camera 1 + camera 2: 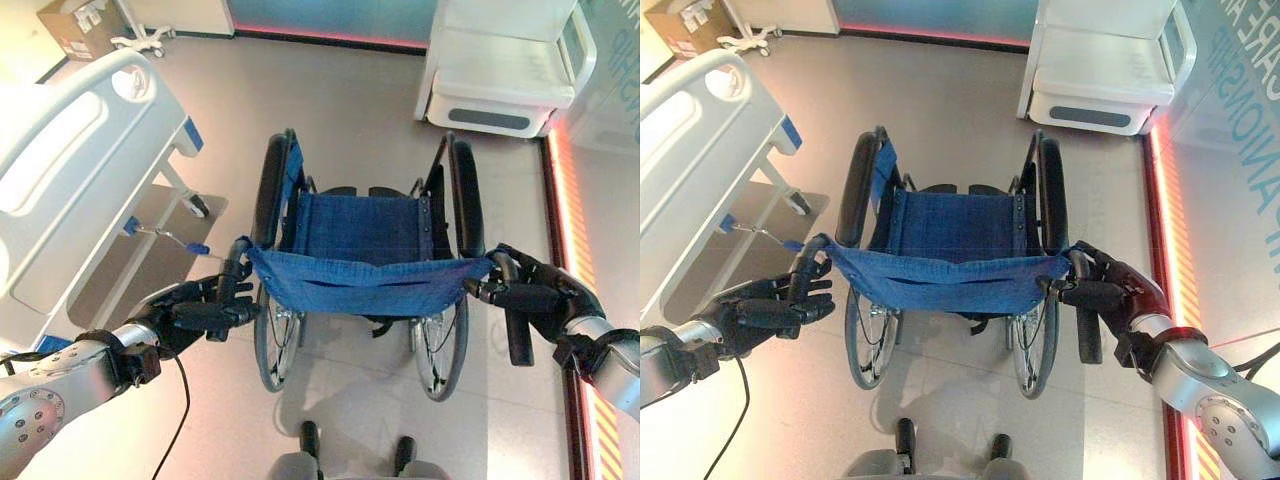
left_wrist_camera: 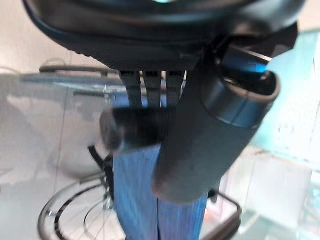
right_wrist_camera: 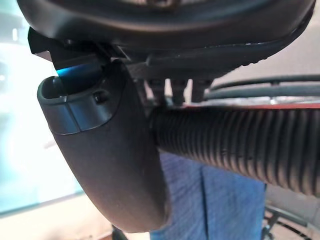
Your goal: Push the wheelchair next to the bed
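The black-framed wheelchair with a blue fabric seat and backrest stands on the pale tiled floor, facing away from the robot, with its seat empty. The white hospital bed with a moulded plastic end panel lies to its left, near but apart; a strip of floor shows between the bed's base and the wheelchair's left wheel.

The left hand is starting to close, still mostly open, round the left black push handle; its wrist view shows the thumb lying across the grip. The right hand is open around the ribbed right push handle, not yet closed on it.

Risks, as judged:
- The chair must turn left to come alongside. Uneven push from the two hands may swing the left wheel into the bed's base or its blue-capped caster legs.
- A straight push would send it towards the white upholstered chair at the far edge of the floor.

Containers: a brown cardboard box sits at the far left corner of the floor; its contents cannot be made out.
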